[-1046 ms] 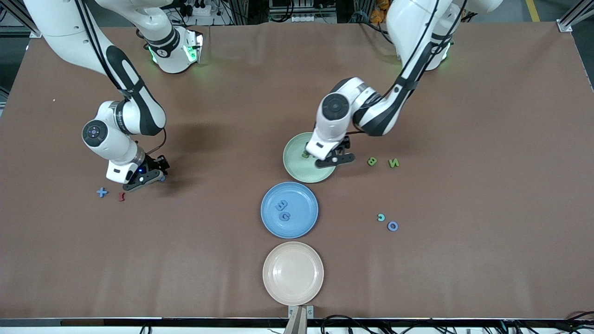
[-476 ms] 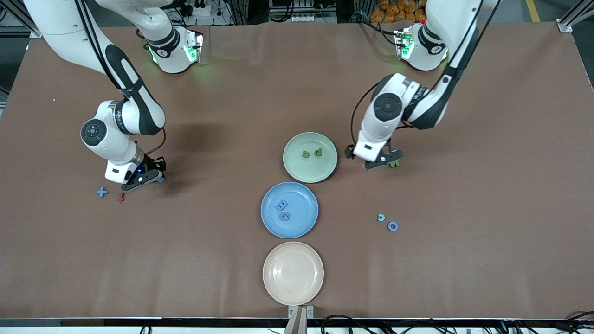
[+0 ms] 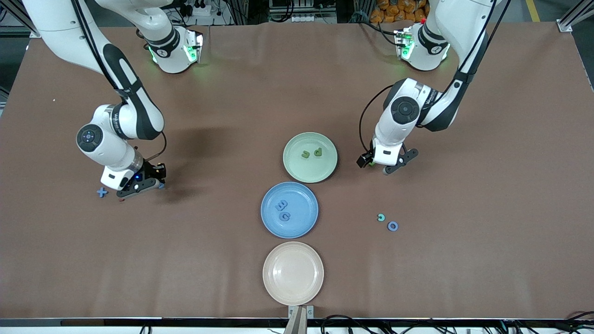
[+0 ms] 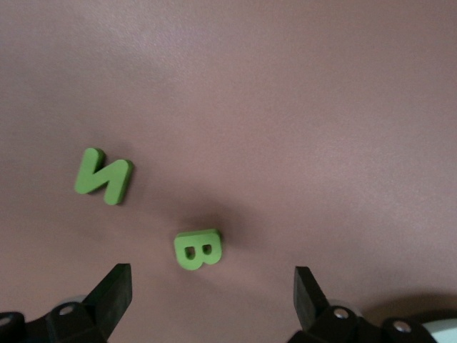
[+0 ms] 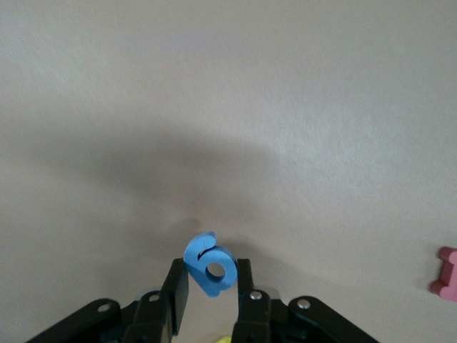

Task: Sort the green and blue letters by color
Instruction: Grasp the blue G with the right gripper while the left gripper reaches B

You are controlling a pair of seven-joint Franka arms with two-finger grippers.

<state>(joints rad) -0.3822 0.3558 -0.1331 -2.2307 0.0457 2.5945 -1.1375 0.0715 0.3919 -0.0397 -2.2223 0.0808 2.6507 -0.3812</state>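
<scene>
My right gripper point(image 5: 211, 284) is shut on a blue 6 point(image 5: 211, 266), low over the table at the right arm's end point(image 3: 153, 183). A blue plus sign point(image 3: 102, 192) lies on the table beside it. My left gripper point(image 4: 213, 284) hangs open over a green B point(image 4: 197, 249), with a green N point(image 4: 103, 176) beside it; in the front view the hand point(image 3: 378, 163) covers both. The green plate point(image 3: 301, 169) holds two green letters point(image 3: 311, 153). Two blue letters point(image 3: 283, 210) lie in the blue plate point(image 3: 301, 225).
A beige plate point(image 3: 293, 272) with nothing in it sits nearest the front camera. A teal c point(image 3: 381, 217) and a blue-violet ring point(image 3: 392, 226) lie toward the left arm's end. A dark red piece point(image 5: 446, 273) lies close to the right gripper.
The left gripper left the green plate and moved toward the left arm's end, over the B and N. The right gripper closed on the blue 6 and shifted slightly toward the plus sign.
</scene>
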